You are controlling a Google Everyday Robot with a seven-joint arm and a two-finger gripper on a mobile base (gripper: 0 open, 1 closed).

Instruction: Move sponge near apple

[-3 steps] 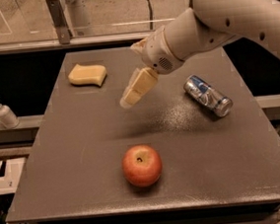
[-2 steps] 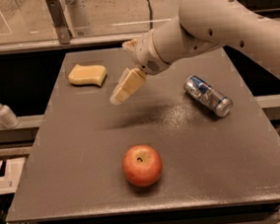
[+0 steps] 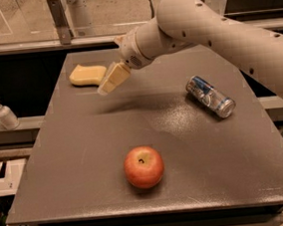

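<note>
Risk sits at the upper left of the frame: the gripper (image 3: 109, 82) hovers just right of the sponge (image 3: 87, 74), holding nothing; it is fully open. Descending off-centre, it could shove the soft sponge off the bench (image 3: 75, 156) edge rather than grasp it. The apple (image 3: 143, 167), well apart at lower centre, could roll if bumped. Print on the can (image 3: 210, 96) is unreadable.
</note>
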